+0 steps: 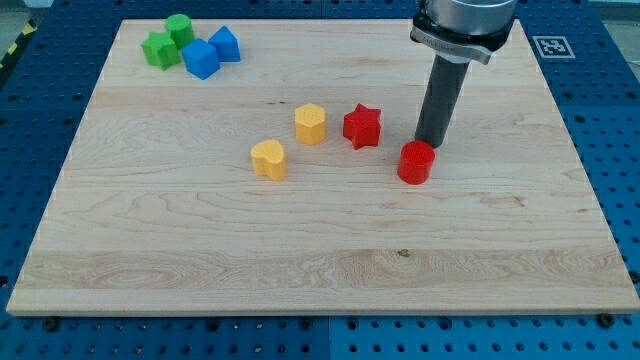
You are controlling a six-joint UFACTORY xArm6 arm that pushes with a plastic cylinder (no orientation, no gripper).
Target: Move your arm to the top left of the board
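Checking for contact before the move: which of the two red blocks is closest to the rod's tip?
The red cylinder, right beside my tip at its lower left. The red star sits apart, farther toward the view's left.

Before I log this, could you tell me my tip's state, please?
My tip: a bare rod, holding nothing, just behind the red cylinder.

My tip point(429, 143) sits just behind the red cylinder point(416, 163), perhaps touching it, right of the red star point(362, 126); green and blue blocks cluster at the desk's point(320, 280) top left.
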